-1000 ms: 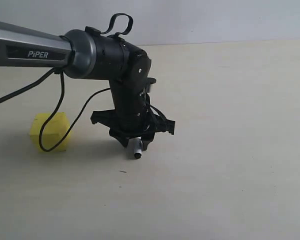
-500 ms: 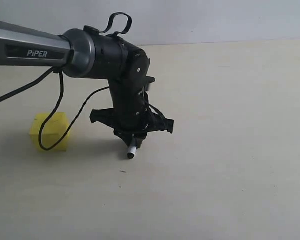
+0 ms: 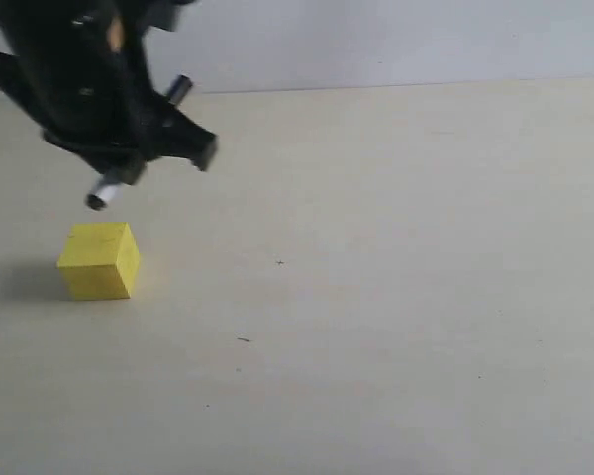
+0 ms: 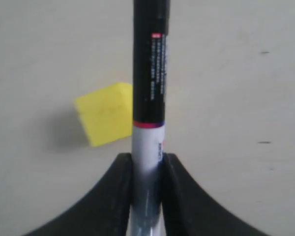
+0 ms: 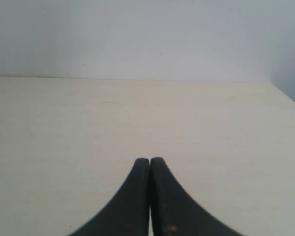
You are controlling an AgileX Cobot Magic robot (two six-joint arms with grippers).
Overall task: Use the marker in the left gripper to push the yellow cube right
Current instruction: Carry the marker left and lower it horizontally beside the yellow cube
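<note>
The exterior view shows the left gripper point(image 3: 122, 170) as a blurred black mass high at the left. The marker point(image 3: 101, 196) juts from it, its black round end hanging above the cube point(image 3: 99, 260) and apart from it. The cube sits flat on the tabletop point(image 3: 396, 297) near the left edge, matte yellow with crisp edges, its shadow falling to its left.

Only the left wrist view shows the grip: two curved black fingers point(image 4: 115, 196) clamp the marker's white barrel. Beyond a red band the barrel turns glossy black with fine print. One corner of the cube is hidden behind it.

A wide stretch of smooth cream tabletop, dotted with tiny dark specks, lies to the cube's right and runs back to a pale wall.

The right gripper point(image 5: 150, 162) appears only in its own wrist view, its fingers pressed together on nothing.
</note>
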